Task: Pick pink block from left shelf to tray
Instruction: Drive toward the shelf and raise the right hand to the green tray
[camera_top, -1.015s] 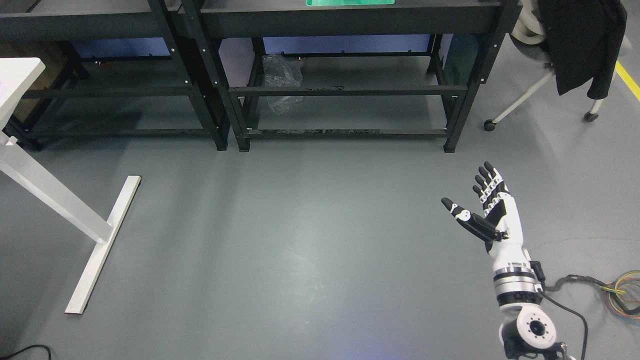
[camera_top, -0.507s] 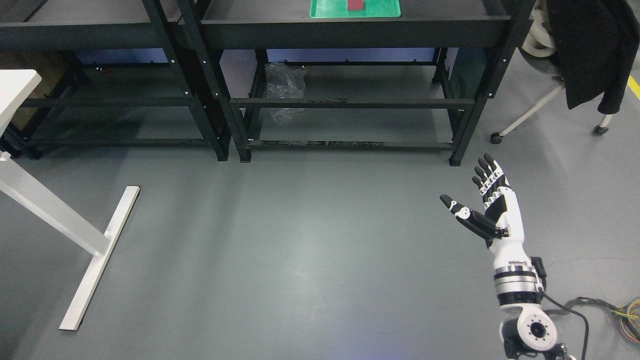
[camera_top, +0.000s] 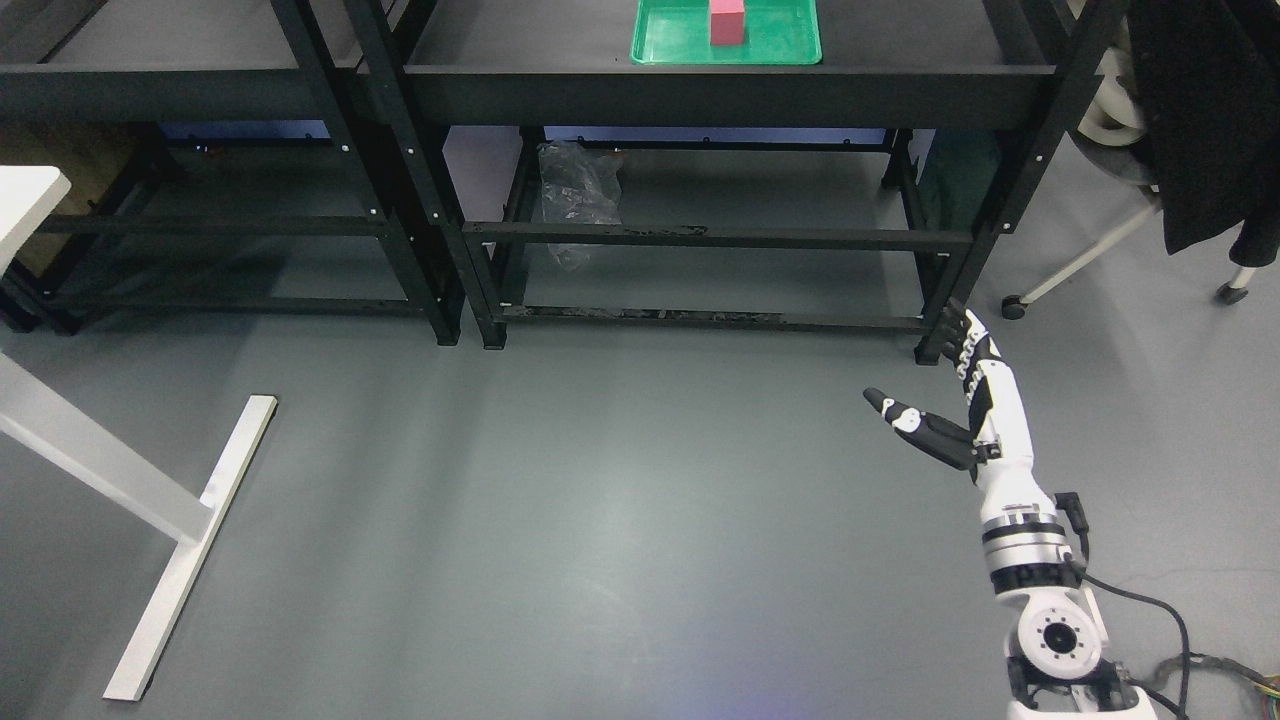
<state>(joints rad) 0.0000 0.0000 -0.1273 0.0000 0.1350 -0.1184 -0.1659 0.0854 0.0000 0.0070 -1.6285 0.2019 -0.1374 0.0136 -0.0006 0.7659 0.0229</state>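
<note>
A pink block (camera_top: 726, 22) stands upright in a green tray (camera_top: 790, 40) on the top of the right black shelf (camera_top: 720, 80), at the top edge of the head view. My right hand (camera_top: 935, 385) is open and empty, fingers spread, held above the floor well below and to the right of the tray. The left black shelf (camera_top: 180, 85) is at the upper left; no block shows on it. My left arm is out of view.
A white table leg and foot (camera_top: 175, 560) stand at the left. A crumpled clear plastic bag (camera_top: 578, 195) lies under the right shelf. A chair with a black jacket (camera_top: 1200, 120) stands at the upper right. Cables (camera_top: 1190, 660) lie at the lower right.
The camera has tilted up, so the whole scene shifted down and the tray with the pink block came into view. My right hand has stayed open and shifted slightly left and up in the picture.
</note>
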